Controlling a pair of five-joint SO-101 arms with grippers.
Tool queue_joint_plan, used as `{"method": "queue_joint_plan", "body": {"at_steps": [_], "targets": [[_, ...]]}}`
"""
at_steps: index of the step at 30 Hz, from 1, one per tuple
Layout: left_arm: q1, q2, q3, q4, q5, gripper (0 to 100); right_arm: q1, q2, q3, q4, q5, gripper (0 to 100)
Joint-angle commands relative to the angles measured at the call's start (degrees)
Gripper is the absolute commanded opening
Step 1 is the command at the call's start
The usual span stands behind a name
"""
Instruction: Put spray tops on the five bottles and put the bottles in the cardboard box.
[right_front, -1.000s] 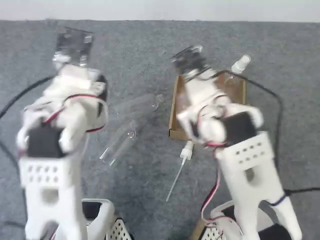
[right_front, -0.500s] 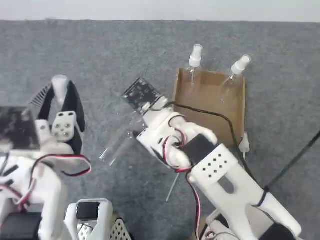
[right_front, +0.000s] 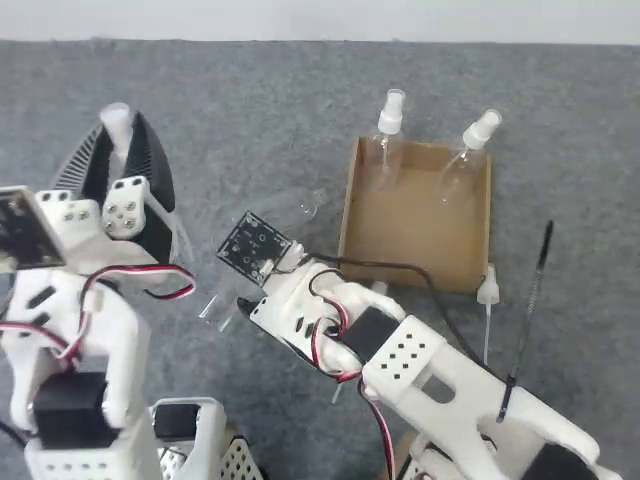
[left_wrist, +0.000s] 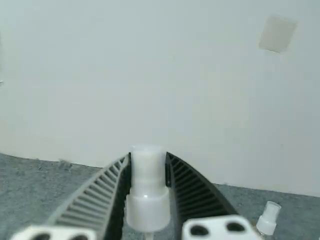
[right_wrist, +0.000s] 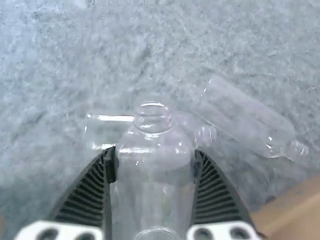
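Cardboard box (right_front: 415, 235) sits on the grey surface (right_front: 250, 90), with two capped bottles (right_front: 385, 150) inside and their tops over its far wall. The right jaws clamp an uncapped bottle (right_wrist: 152, 150) near a lying bottle (right_wrist: 245, 120). The left jaws grip a spray top (left_wrist: 147, 195). A loose top (right_front: 487, 292) lies just beside the box.

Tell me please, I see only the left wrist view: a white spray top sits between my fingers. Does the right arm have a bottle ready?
Observer: Yes. The right gripper is closed on a clear bottle whose neck is open.
Operator: How many bottles are in the box?
Observer: Two. One capped bottle and another lean at the far wall of the cardboard box.
Operator: Is any other bottle loose?
Observer: Two uncapped bottles lie on the table beside the box.
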Motion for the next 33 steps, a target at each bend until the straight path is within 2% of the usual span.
{"method": "queue_joint_plan", "body": {"at_steps": [1, 5, 14, 23, 28, 33], "targets": [[0.09, -0.44, 1.63, -4.04, 2.46, 2, -0.57, -3.03, 0.70, -5.49, -3.69, 0.6], [0.09, -0.44, 5.05, -6.68, 3.08, 2, -0.40, -3.03, 1.05, -6.20, -6.59, 0.6], [3.34, -0.35, 6.20, -6.77, 3.08, 2, -0.57, -3.03, 1.14, -6.29, -6.77, 0.6], [3.43, -0.35, 6.99, -6.77, 3.08, 2, -0.66, -3.12, 1.14, -6.29, -6.77, 0.6], [3.43, -0.35, 10.68, -11.34, 3.08, 2, -0.66, -3.12, 1.23, -6.29, -6.95, 0.6], [3.52, -0.35, 11.74, -11.60, 3.08, 2, -0.66, -3.12, 1.76, -6.29, -8.26, 0.6]]}}
